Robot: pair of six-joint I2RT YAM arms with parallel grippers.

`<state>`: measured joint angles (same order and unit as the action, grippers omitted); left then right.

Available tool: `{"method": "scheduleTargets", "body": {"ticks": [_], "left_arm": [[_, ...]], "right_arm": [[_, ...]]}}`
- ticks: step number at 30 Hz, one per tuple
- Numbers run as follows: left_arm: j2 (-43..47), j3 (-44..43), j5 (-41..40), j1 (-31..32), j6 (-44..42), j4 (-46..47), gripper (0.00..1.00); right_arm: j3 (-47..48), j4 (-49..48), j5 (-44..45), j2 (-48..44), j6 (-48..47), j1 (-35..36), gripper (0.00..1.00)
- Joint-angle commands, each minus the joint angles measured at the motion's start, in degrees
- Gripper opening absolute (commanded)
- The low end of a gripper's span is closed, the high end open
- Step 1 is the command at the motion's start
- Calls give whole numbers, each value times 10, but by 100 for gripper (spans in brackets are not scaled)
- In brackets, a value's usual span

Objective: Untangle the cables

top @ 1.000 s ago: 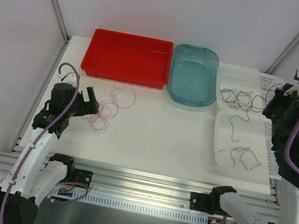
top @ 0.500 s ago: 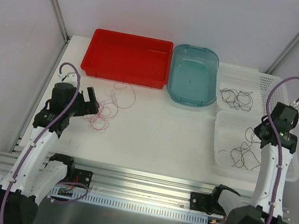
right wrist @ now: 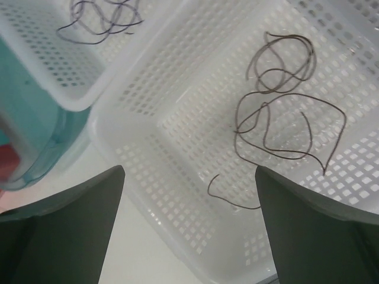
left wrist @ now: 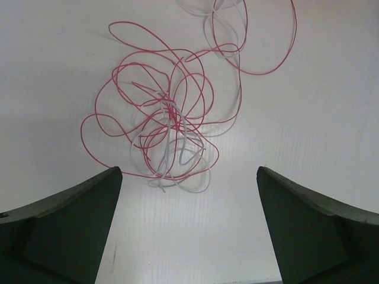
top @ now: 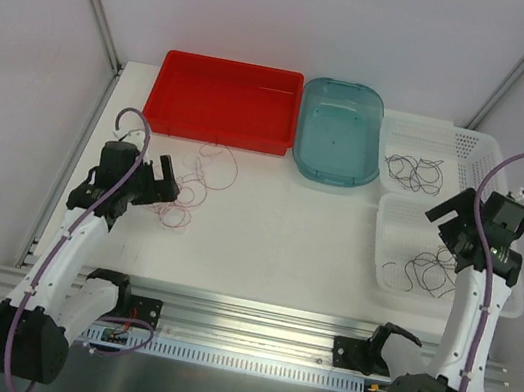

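A tangle of dark red and white cables (top: 191, 184) lies on the white table at the left, and fills the upper part of the left wrist view (left wrist: 169, 124). My left gripper (top: 165, 182) stands open just short of it, nothing between its fingers (left wrist: 188, 171). A dark cable (top: 422, 270) lies loose in the near white basket (top: 381, 239), and shows in the right wrist view (right wrist: 284, 118). My right gripper (top: 448, 225) hangs open above that basket, empty (right wrist: 189, 171). Another dark cable (top: 413, 172) rests in the far white basket (top: 474, 144).
A red bin (top: 223, 100) and a teal bin (top: 339, 134) stand side by side at the back of the table. The two white baskets fill the right side. An aluminium rail (top: 251, 316) runs along the near edge between the arm bases.
My right arm has come down over the near basket and its gripper has gone from shut to open, leaving the dark cable lying there. The left gripper has edged slightly toward the tangle.
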<state>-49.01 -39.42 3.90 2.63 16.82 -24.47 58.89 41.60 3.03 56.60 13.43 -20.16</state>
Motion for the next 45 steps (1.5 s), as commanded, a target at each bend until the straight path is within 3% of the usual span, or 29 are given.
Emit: {"method": "scheduleTargets", "body": {"ticks": [1,8,13,18,20,22,24,34,39,45], "left_arm": [[-24,-7,35,2,-4,4,99],[-127,-68,29,2,27,-3,99],[-217,-100,28,2,58,-7,92],[-301,-116,42,9,115,-7,72],[-324,-121,37,20,127,-5,59],[-331,-123,36,48,139,-5,45],[-333,-129,22,96,145,-3,39],[-319,-151,26,298,182,1,40],[-248,-107,-14,328,206,0,55],[-169,-64,-103,336,209,-7,57]], "right_arm": [[24,-7,-67,-33,-12,56,97],[-10,-31,-94,-71,-34,237,97],[-54,-64,-98,-94,-32,365,97],[-103,-104,-71,-100,-21,458,98],[-111,-115,-63,-95,-17,497,98],[-115,-122,-54,-86,-13,533,98],[-116,-130,-39,-78,-14,555,98],[-105,-144,5,-52,-17,624,98],[-100,-144,14,-50,-28,640,98],[-106,-144,22,-43,-31,652,98]]}}
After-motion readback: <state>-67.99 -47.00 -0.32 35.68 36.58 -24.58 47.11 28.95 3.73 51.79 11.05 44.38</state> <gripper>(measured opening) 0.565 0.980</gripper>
